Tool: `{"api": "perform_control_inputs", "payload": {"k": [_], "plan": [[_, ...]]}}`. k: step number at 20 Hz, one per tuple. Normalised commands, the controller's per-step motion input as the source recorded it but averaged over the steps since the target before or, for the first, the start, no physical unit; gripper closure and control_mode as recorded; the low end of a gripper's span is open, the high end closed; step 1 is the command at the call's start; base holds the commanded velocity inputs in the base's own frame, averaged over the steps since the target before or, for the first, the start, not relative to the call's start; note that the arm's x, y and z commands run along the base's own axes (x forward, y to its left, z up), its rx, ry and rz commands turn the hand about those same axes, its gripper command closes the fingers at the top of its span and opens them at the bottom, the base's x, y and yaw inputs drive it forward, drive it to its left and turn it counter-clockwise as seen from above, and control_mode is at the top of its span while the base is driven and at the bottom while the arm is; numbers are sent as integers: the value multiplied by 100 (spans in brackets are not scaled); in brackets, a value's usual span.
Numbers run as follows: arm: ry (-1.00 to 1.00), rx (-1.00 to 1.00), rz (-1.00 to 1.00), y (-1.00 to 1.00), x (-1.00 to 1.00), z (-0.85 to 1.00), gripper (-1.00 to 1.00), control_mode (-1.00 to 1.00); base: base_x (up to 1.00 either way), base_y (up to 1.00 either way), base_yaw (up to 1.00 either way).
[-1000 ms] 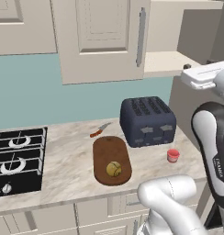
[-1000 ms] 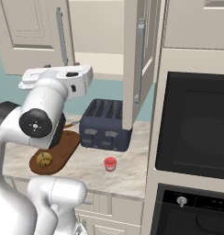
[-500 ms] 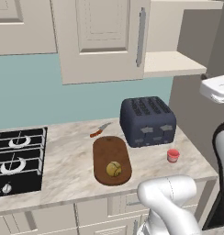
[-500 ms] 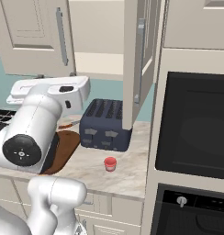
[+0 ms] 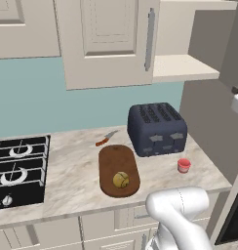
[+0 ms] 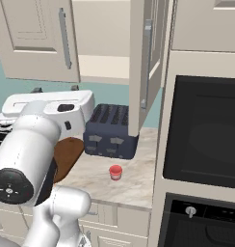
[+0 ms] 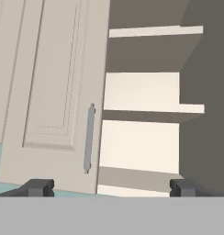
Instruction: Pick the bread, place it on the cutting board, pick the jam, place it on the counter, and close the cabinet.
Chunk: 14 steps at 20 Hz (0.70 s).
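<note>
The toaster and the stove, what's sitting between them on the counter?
In the left base view, the cutting board with the bread on it, plus a small knife, lie between the toaster and stove.

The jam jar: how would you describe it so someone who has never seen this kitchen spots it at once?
Start at the dark blue toaster on the beige marbled counter. Just in front of its right end, toward the counter edge, stands the jam, apart from the toaster. It is the only small red thing there, a squat jar.
</note>
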Motion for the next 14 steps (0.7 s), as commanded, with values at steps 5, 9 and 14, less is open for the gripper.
{"api": "perform_control_inputs", "payload": {"k": [5, 9, 14], "plan": [[0, 0, -5, -20, -29, 0, -100, -100, 0, 0, 0], [0, 0, -3, -26, -16, 0, -100, -100, 0, 0, 0], [0, 0, -2, -31, -5, 0, -100, -100, 0, 0, 0]]}}
